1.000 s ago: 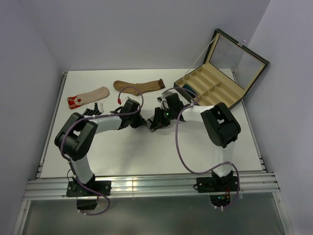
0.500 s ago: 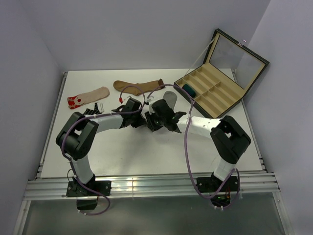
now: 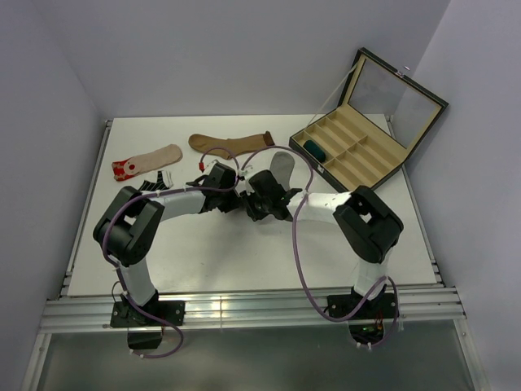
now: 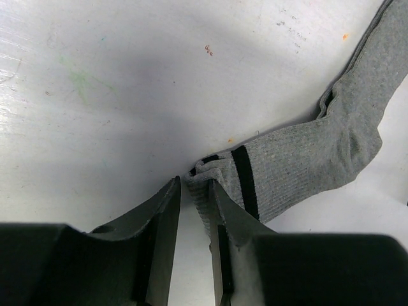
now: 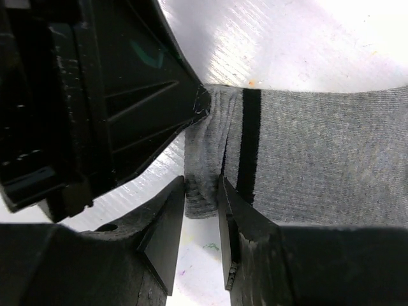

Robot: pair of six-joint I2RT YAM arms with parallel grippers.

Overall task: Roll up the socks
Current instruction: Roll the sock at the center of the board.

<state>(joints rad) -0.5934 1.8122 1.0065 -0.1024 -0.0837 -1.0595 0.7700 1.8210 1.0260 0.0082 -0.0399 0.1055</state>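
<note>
You are pinching the cuff of the grey sock (image 3: 282,162) in narrow jaws, left gripper (image 4: 192,183) beside right gripper (image 5: 201,185), probably starting the roll.

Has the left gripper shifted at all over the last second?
No. The left gripper sits in the same spot as before, just below the brown sock, at the grey sock's cuff.

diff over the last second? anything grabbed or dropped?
Right arm dipped its elbow and swung it out to its right, then came back; it now leaves the grey sock foot uncovered from above. Right hand shifted slightly at the cuff. No visible grab or release: it and left hand still pinch the cuff. Left arm, brown sock, beige sock, box unchanged.
</note>
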